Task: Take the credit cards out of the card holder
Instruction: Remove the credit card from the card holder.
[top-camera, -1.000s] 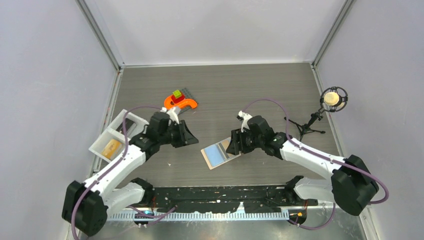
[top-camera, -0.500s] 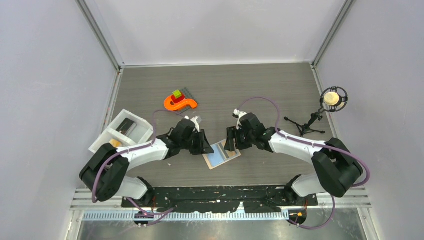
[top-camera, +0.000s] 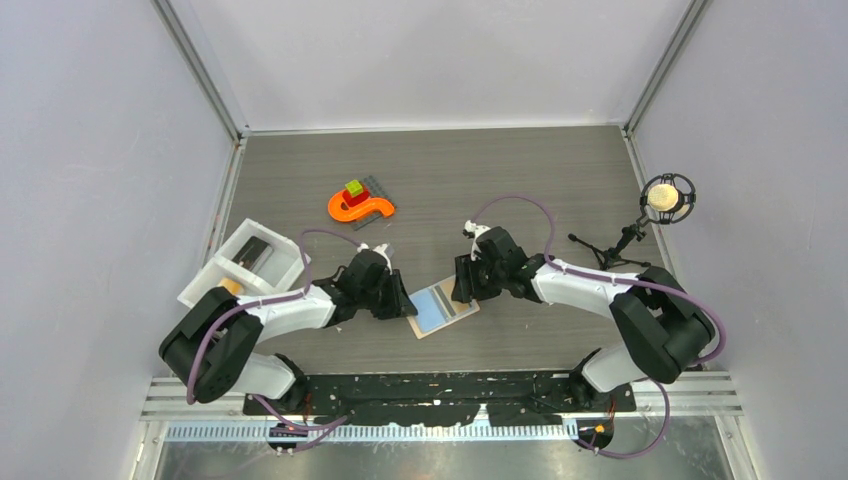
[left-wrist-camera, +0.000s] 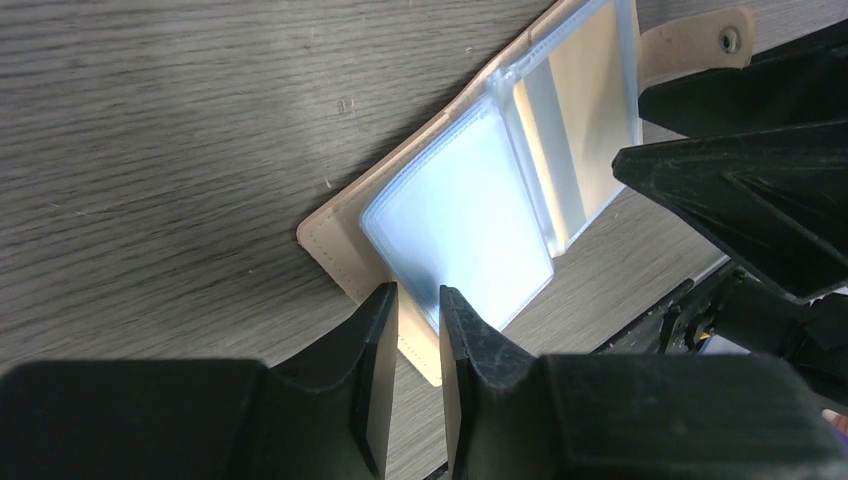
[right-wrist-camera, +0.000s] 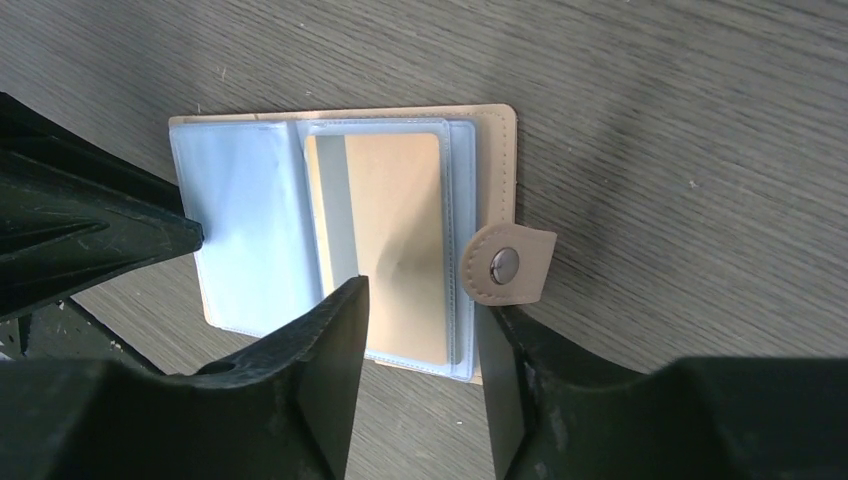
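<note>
The card holder (top-camera: 440, 308) lies open and flat mid-table, tan with pale blue clear sleeves. A tan-orange credit card (right-wrist-camera: 390, 245) sits in the sleeve of its right half, beside the snap tab (right-wrist-camera: 505, 265). My left gripper (top-camera: 405, 303) is at the holder's left edge (left-wrist-camera: 345, 245). Its fingertips rest over the tan border and blue sleeve (left-wrist-camera: 460, 220), with a narrow gap between them (left-wrist-camera: 418, 300). My right gripper (top-camera: 462, 290) stands open over the right half, its left jaw over the card and its right jaw at the sleeve's outer edge by the snap tab. A dark card (top-camera: 255, 252) lies in the white tray.
The white two-compartment tray (top-camera: 196, 282) stands at the left, with something yellow (top-camera: 228, 287) in its near compartment. An orange S-shaped toy (top-camera: 360, 207) with red and green blocks lies behind. A microphone on a tripod (top-camera: 665, 198) stands at the right. A black plate (top-camera: 440, 390) lines the near edge.
My left arm moved down to the holder's left edge and its jaws narrowed. My right gripper shifted slightly left over the holder's right half.
</note>
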